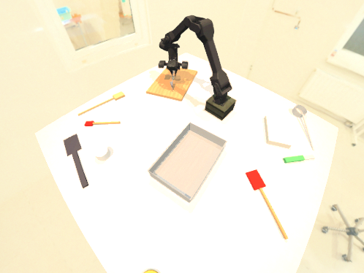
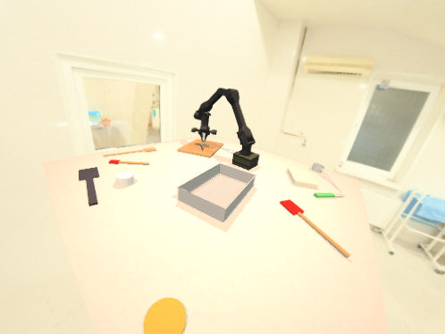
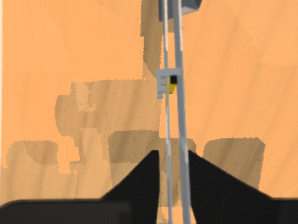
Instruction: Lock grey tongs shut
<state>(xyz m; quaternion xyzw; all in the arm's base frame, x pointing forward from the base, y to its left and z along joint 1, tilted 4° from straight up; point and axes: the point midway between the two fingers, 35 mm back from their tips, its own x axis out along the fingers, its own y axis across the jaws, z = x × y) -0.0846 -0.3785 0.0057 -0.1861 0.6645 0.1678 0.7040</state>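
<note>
The grey tongs [image 1: 172, 85] [image 2: 202, 146] [image 3: 181, 115] are between the fingers of my gripper [image 1: 173, 74] [image 2: 203, 137] [image 3: 170, 157], which is shut on them. In the wrist view their two thin arms run close together, almost parallel, with a narrow gap. A small grey piece with yellow and black parts sits across the arms, and a wider grey end shows at the top edge. The tongs are low over the wooden board [image 1: 157, 89] [image 2: 189, 149] [image 3: 50, 50]; whether they touch it is unclear. The roasting tin [image 1: 169, 185] [image 2: 201, 205] holds nothing.
A yellow-headed tool [image 1: 118, 95], a small red-headed tool [image 1: 89, 123], a dark turner [image 1: 72, 144] and a white cup [image 1: 102, 153] are on the left. A pale block [image 1: 278, 136], a strainer [image 1: 300, 110], a green-handled tool [image 1: 294, 159] and a red spatula [image 1: 255, 179] are on the right.
</note>
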